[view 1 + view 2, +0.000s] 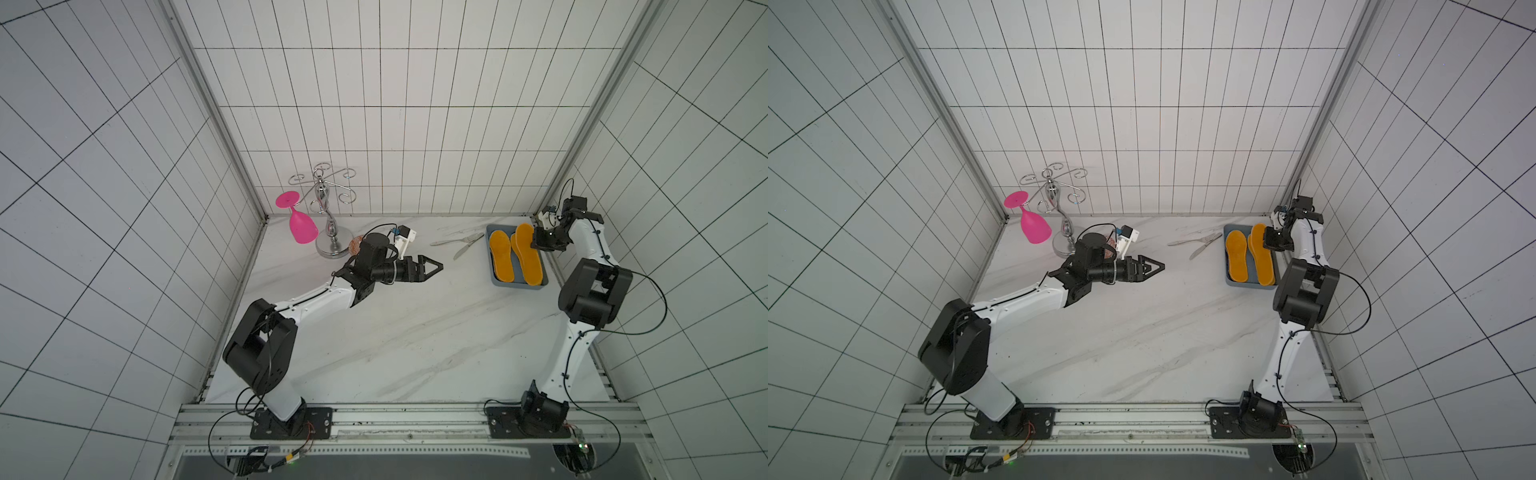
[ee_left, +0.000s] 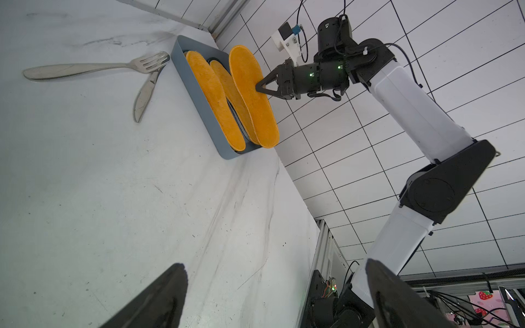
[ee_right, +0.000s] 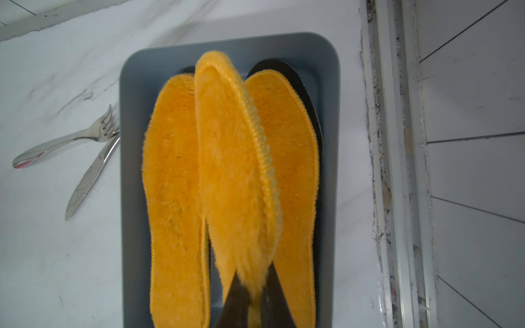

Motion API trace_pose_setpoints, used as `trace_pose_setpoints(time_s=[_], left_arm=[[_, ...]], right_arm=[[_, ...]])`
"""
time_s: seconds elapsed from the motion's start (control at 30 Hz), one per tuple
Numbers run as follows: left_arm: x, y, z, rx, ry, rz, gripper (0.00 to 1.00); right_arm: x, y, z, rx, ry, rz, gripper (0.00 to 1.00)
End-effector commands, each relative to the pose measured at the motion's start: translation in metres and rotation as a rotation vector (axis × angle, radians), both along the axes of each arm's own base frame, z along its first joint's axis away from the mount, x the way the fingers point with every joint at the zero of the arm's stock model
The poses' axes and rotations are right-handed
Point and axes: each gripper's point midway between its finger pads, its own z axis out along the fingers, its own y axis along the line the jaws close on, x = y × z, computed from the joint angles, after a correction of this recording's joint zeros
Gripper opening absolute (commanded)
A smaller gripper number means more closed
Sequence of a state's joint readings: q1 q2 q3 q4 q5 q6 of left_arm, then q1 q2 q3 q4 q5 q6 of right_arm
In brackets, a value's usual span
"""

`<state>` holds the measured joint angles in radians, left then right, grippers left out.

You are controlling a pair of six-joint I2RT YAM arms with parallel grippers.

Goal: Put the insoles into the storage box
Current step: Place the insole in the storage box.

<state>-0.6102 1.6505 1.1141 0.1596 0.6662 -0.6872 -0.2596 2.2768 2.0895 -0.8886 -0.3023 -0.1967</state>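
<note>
One orange insole [image 3: 235, 170] is held on edge over the box [image 3: 129, 184], fuzzy face turned sideways, one stitched long rim up. It is pinched at the rim by the R claw [image 2: 260, 86], tips pressed tight on it; whether its lower rim touches the pads beneath cannot be told.

Progress: at least two flat insoles [image 3: 173, 184], orange, are laid side by side in the box. A black insole [image 3: 287, 71] is seen at the edge under them, and more dark edge shows under the other side. The stack hides the full count, so six cannot be confirmed. No insole is seen loose on the table [image 1: 395, 332]. The task is judged nearly done; what is left, prob., is for the held one to be laid flat and let go.

Axis: the held insole's long axis is set along the box's long sides, i.e. from the far wall toward the robot's base, parallel w/ the flat ones; toe vs. heel end cannot be told.

The box is placed at the table's far right, close to the R wall rail. A fork [image 3: 71, 142] and knife [image 3: 88, 181] are found just beside its L wall.

The L claw [image 1: 434, 266] is spread wide and empty; it is hung over mid-table, aimed toward the box but well apart from it.
</note>
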Motion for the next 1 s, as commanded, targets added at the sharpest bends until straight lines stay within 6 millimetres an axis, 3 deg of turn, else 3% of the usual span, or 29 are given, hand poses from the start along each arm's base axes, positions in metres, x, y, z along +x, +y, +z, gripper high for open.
trace_pose_setpoints(time_s=[0.0, 0.17, 0.47, 0.97], left_arm=[[0.000, 0.006, 0.003, -0.001, -0.016, -0.001, 0.99], [0.007, 0.008, -0.006, 0.006, 0.005, 0.010, 0.99], [0.015, 0.006, -0.019, 0.029, 0.039, 0.000, 0.99], [0.016, 0.006, -0.033, 0.081, 0.064, -0.012, 0.99]], right_arm=[[0.004, -0.004, 0.004, 0.011, 0.002, 0.043, 0.00], [-0.001, -0.010, -0.019, 0.050, 0.044, 0.039, 0.00], [0.002, -0.019, -0.038, 0.098, 0.052, 0.033, 0.00], [0.014, -0.022, -0.041, 0.105, 0.024, 0.054, 0.00]])
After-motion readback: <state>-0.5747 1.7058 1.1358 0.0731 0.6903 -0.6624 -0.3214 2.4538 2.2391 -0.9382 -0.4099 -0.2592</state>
